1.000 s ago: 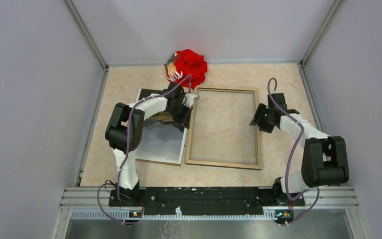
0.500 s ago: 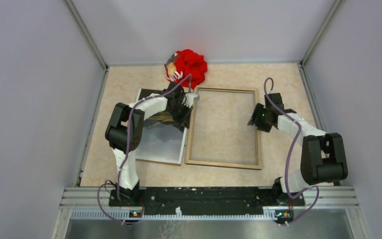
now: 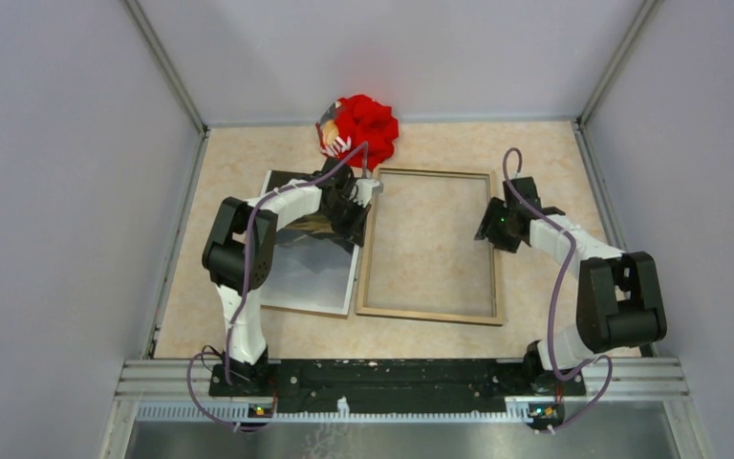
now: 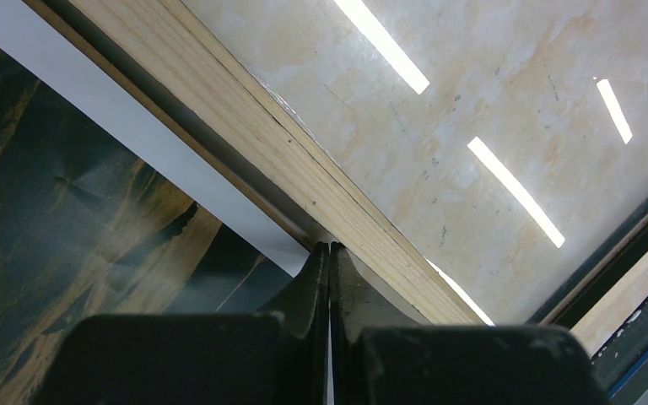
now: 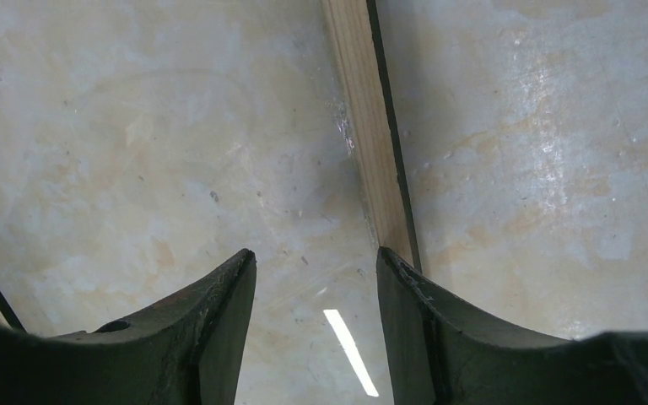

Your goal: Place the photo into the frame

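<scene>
A beige marbled table [image 3: 554, 316] sits inside plain grey walls [image 3: 392, 57], with ceiling lights reflected on its glossy top. The frame [image 3: 427, 314] lies flat at the centre, wood side up. The photo [image 3: 311, 282] lies face up against the frame's left side. A red cloth bundle [image 3: 365, 124] rests at the far edge. The left gripper [image 4: 329, 253] is closed on nothing at the seam between photo and frame. The right gripper [image 5: 314, 261] is partly open, empty, at the frame's right rail.
</scene>
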`<control>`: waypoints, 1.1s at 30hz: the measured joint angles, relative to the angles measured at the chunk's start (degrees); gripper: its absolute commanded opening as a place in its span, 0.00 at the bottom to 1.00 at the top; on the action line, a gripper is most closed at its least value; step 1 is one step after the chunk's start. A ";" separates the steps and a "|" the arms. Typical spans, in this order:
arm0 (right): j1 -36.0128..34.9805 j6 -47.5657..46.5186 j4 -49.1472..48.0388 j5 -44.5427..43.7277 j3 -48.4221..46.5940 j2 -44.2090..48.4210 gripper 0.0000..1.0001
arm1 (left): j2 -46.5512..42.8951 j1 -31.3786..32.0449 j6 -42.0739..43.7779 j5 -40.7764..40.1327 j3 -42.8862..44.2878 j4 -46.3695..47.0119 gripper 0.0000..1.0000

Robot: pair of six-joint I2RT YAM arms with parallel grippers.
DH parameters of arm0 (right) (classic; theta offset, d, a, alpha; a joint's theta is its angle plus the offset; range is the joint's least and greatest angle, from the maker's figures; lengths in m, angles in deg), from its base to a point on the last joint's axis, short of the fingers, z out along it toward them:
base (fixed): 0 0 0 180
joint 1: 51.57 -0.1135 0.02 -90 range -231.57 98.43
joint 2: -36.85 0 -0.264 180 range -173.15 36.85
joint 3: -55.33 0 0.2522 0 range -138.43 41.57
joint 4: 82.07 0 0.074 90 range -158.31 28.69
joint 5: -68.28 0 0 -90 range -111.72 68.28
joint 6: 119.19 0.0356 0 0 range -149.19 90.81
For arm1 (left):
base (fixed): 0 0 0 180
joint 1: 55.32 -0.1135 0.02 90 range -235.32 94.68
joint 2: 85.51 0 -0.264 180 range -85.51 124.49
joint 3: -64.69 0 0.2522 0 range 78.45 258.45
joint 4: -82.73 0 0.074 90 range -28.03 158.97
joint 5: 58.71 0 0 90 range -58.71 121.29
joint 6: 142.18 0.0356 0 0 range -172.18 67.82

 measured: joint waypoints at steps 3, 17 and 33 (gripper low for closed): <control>0.02 0.46 -0.09 0.22 0.00 0.11 0.54 | 0.02 0.00 0.00 -0.02 0.02 0.00 0.00; -2.03 8.79 -5.90 16.52 0.11 3.58 0.53 | 0.13 -0.31 0.02 -0.44 0.42 -0.09 0.00; 5.57 4.63 -1.05 8.48 0.20 7.98 0.81 | 0.11 -0.31 0.07 0.22 0.66 -0.02 0.00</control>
